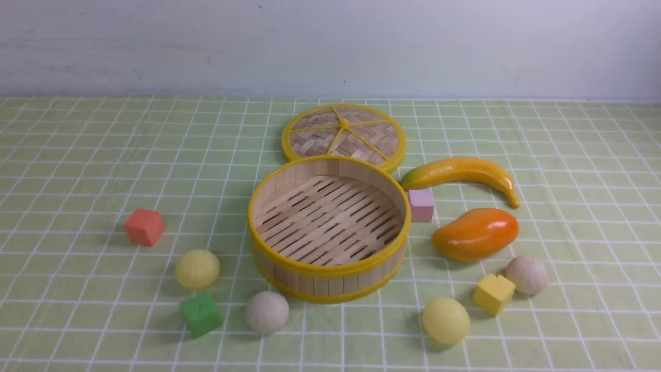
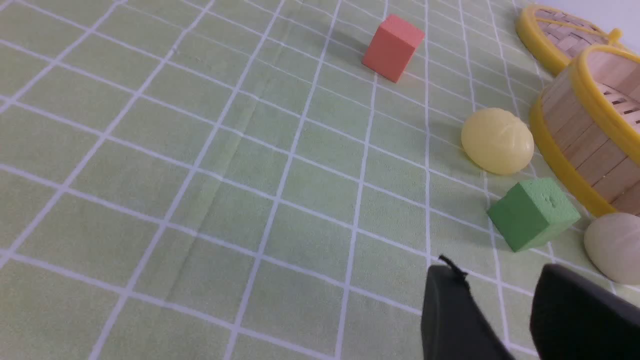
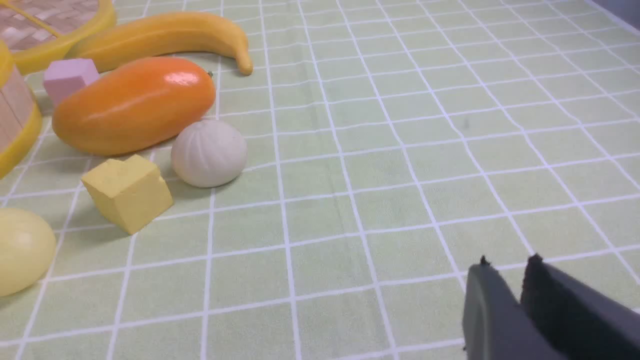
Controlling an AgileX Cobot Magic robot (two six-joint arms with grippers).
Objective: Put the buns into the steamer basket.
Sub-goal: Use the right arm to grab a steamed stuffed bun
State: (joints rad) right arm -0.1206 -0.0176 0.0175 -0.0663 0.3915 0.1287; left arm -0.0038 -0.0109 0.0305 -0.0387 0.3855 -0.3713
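In the left wrist view the edge crops the steamer basket and an off-white bun.

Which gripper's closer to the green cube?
Left. The green cube sits just ahead of the left gripper; the right gripper is on the steamer basket's other side, beyond the yellow cube.

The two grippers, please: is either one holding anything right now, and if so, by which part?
Nothing is held: the left gripper and the right gripper both hang empty over the cloth, jaws apart.
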